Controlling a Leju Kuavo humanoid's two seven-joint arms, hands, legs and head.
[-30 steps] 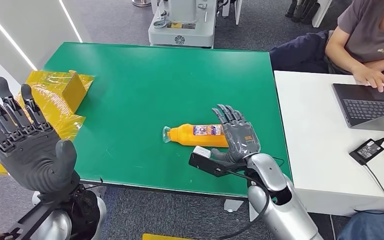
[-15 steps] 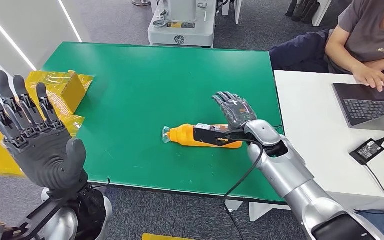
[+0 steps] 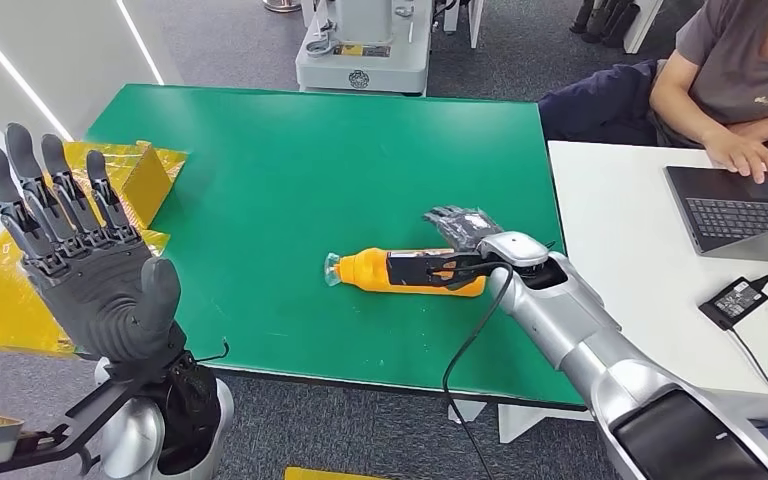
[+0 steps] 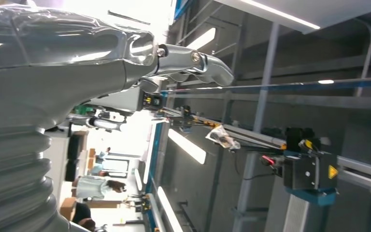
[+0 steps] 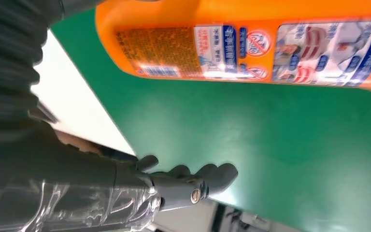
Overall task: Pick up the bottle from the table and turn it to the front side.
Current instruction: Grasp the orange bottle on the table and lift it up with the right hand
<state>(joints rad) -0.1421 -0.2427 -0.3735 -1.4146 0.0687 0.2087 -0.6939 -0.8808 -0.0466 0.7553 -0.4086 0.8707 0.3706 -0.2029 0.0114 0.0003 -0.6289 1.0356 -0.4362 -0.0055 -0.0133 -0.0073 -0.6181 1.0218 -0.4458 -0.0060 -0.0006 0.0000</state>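
Right hand (image 3: 460,226) spread beside the lying bottle (image 3: 380,269) — not gripping; left hand (image 3: 85,280) raised (fingers wide).

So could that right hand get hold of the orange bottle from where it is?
Probably yes: the right hand is right beside the lying orange bottle, fingers apart, nothing between them.
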